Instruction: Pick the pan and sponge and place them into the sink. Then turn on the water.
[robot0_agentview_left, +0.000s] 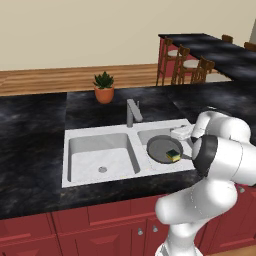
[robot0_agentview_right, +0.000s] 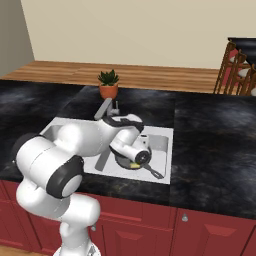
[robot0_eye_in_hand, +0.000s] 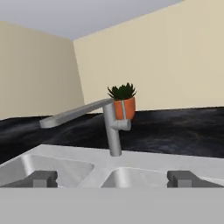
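The dark grey pan (robot0_agentview_left: 161, 148) lies flat in the right basin of the white sink (robot0_agentview_left: 100, 131), its handle (robot0_agentview_right: 154, 173) pointing toward the counter's front edge. On the pan's near side rests the green-and-yellow sponge (robot0_agentview_left: 173, 155), which shows as a yellow sliver (robot0_agentview_right: 134, 164) under my wrist. My gripper (robot0_eye_in_hand: 113, 178) hovers low over the right basin, open and holding nothing, facing the grey faucet (robot0_eye_in_hand: 114, 131). In the hand view the faucet spout reaches left. My arm hides part of the pan in the right base view.
A potted plant (robot0_agentview_left: 104, 93) stands on the black counter behind the faucet (robot0_agentview_left: 132, 112). Bar stools (robot0_agentview_left: 182, 65) line a second counter at the far right. Red cabinets (robot0_agentview_left: 75, 230) run below the counter's front edge.
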